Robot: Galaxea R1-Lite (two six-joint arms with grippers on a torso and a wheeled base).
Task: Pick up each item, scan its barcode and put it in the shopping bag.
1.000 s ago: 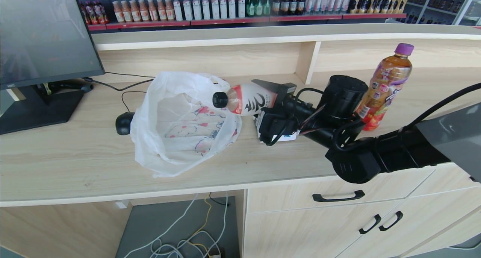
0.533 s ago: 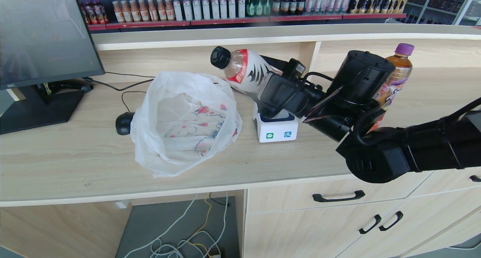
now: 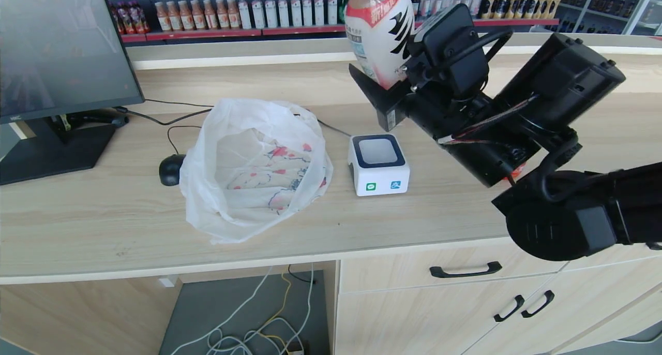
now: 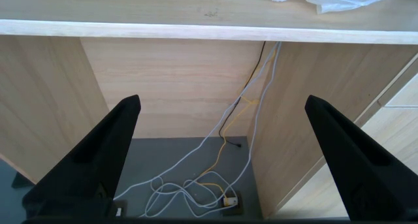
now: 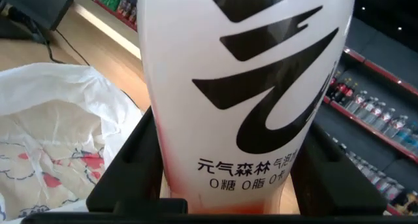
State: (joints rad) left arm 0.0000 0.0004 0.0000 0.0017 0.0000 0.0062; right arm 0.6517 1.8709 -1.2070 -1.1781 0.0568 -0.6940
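Right tool (image 3: 385,78) is pinching the bottle (image 3: 379,29) low on its body, near the base. One finger sits on each side and both press on the label sleeve, which the right wrist view shows well. The bottle is upright and held in the air, above and a little behind the scanner (image 3: 379,163), well clear of its window. Its cap runs off the top of the head view. We can't find the barcode in any view.

Handling, as we judge it:
- It's a plastic drink bottle that looks full, so it has some weight.
- The wall is stiff enough to hold but will give if squeezed hard.
- The sleeve is smooth and glossy, so it's likely slippery.
- With a hold this low the bottle is top-heavy, and tilting it toward the scanner could let it pivot or slide between the fingers.
- A hold around mid-body on the straight part of the sleeve would be safer. Avoid the neck and the tapered shoulder.
- It isn't fragile, and a short drop into the bag should be fine.

The bag (image 3: 253,168) sits on the worktop (image 3: 103,225) just beside the scanner, on the robot's left. Its mouth is open upward, and the thin soft film may fold in when touched.

Left tool (image 4: 222,165) has its fingers spread and holds nothing. It hangs above the worktop's level, in front of its edge, over the cables (image 4: 215,185) on the floor.
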